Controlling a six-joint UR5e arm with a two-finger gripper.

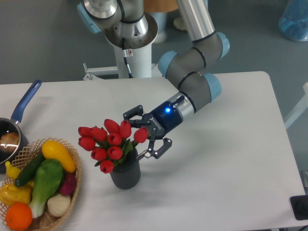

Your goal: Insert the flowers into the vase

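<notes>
Judging by the flowers (110, 144) standing in the vase (126, 174), we count the task done; our gripper (147, 135), at two o'clock, has fingers apart.

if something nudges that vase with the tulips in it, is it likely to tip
Possibly. The vase is short and wide-based, which probably steadies it, but the tulips lean left over its rim, likely shifting weight that way. The open gripper gives no support.
</notes>
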